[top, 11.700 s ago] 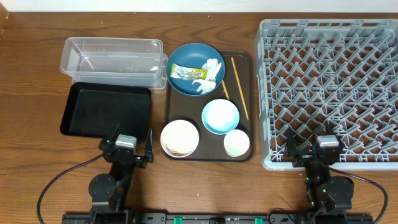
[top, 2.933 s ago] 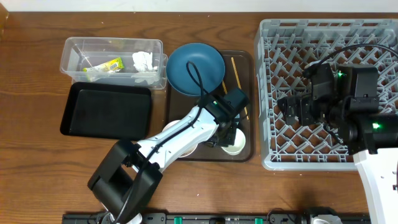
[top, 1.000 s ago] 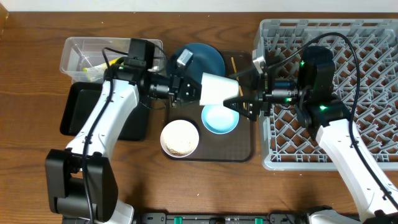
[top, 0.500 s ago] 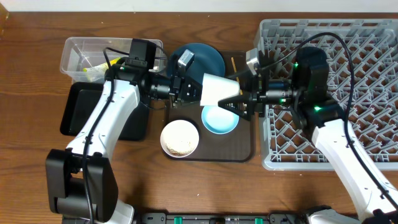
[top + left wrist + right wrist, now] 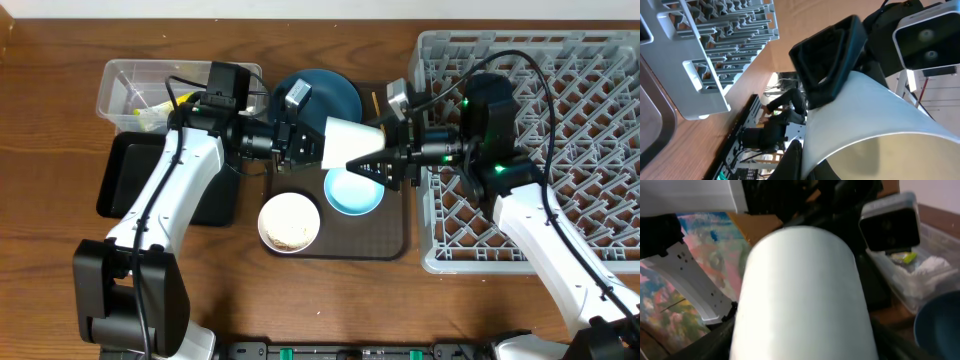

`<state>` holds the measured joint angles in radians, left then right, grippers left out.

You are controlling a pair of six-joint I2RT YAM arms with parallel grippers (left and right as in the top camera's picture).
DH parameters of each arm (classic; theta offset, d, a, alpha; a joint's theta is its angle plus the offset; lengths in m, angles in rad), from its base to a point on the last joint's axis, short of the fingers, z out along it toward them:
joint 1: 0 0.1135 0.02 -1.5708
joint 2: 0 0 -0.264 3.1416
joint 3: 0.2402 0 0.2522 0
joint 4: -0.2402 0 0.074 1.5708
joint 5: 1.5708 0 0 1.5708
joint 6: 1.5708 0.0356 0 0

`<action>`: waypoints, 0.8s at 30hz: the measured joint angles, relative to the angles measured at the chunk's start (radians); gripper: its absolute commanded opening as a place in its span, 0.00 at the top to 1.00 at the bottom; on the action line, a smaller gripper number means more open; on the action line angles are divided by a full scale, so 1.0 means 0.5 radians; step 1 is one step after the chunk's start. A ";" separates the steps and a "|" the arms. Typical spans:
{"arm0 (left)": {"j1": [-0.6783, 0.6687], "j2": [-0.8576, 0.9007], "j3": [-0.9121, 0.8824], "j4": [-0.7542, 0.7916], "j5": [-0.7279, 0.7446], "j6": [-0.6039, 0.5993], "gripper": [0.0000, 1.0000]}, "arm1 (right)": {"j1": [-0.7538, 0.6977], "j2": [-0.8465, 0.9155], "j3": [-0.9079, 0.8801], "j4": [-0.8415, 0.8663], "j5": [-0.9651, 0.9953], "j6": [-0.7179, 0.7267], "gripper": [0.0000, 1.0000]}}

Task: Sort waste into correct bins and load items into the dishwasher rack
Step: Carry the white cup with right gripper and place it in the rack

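The small white cup (image 5: 350, 142) is plain, smooth and tapered. It lies on its side in the air, long axis parallel to the brown serving tray's (image 5: 395, 225) far edge, mouth leftward. The left gripper (image 5: 312, 145) pinches its rim. The right gripper's (image 5: 375, 160) fingers straddle its base end; whether they press, I cannot tell. The light blue bowl (image 5: 350, 195) sits beneath.

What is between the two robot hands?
The white cup, tipped on its side in the air. The left gripper holds its rim; the right gripper's fingers straddle its base. The overhead view shows it.
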<state>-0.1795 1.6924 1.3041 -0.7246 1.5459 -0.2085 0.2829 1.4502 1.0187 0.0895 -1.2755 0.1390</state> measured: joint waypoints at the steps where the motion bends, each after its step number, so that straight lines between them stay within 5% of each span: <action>1: -0.001 0.000 0.000 0.000 0.001 0.000 0.94 | 0.000 0.000 0.000 0.028 -0.001 0.011 0.27; 8: 0.000 0.000 0.000 0.001 0.008 0.008 0.93 | -0.001 0.000 0.000 0.089 0.001 0.098 0.46; 11: 0.000 0.000 0.000 0.001 0.007 0.008 0.83 | -0.002 0.000 0.000 0.093 -0.001 0.111 0.51; 15: -0.001 0.000 0.000 0.021 -0.002 0.008 0.66 | -0.008 0.000 0.000 0.105 -0.024 0.137 0.50; 24: -0.001 0.000 0.000 0.234 -0.011 0.006 0.65 | -0.399 0.000 0.000 -0.043 0.039 0.447 0.50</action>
<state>-0.1799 1.6924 1.3041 -0.6075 1.5402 -0.2054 0.0834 1.4502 1.0187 0.0681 -1.2560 0.3626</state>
